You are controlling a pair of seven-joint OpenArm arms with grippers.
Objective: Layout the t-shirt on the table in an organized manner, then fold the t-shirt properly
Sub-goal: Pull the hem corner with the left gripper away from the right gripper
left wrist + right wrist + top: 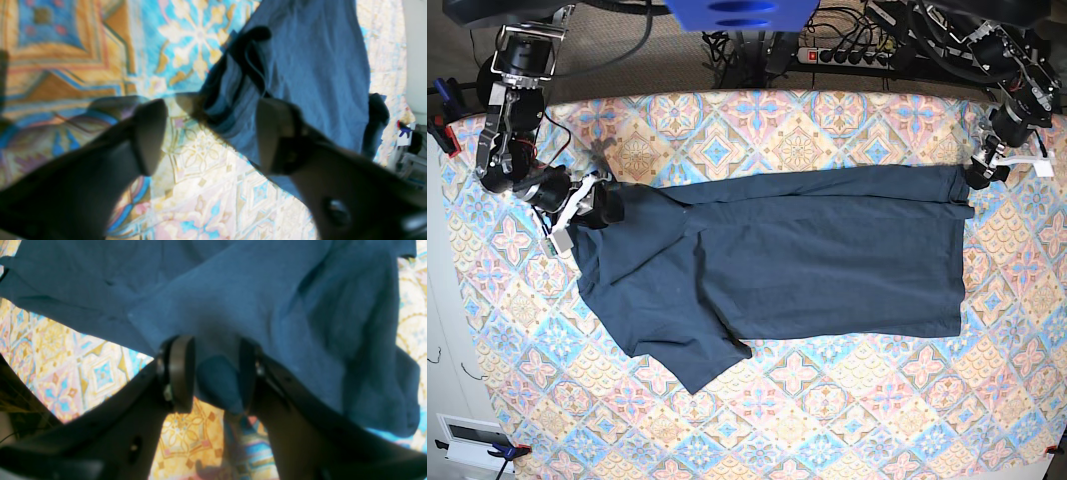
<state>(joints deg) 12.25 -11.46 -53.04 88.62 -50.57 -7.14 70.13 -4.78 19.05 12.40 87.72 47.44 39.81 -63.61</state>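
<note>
Fabric of the plain dark navy cotton t-shirt (827, 255) stretches lengthwise between both arms across the pastel diamond-tiled bench (827, 420), the right gripper (213, 373) fingers part open at its sleeve-end edge, the left gripper (210, 133) fingers spread open beside its hem.

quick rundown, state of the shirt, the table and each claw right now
t-shirt: spread flat across the table, one sleeve end wrinkled and partly folded, not yet folded up
table: covered by the patterned cloth, shirt lying on it
left claw: open, nothing between its jaws, at the shirt's edge
right claw: part open over the t-shirt's fabric
</note>
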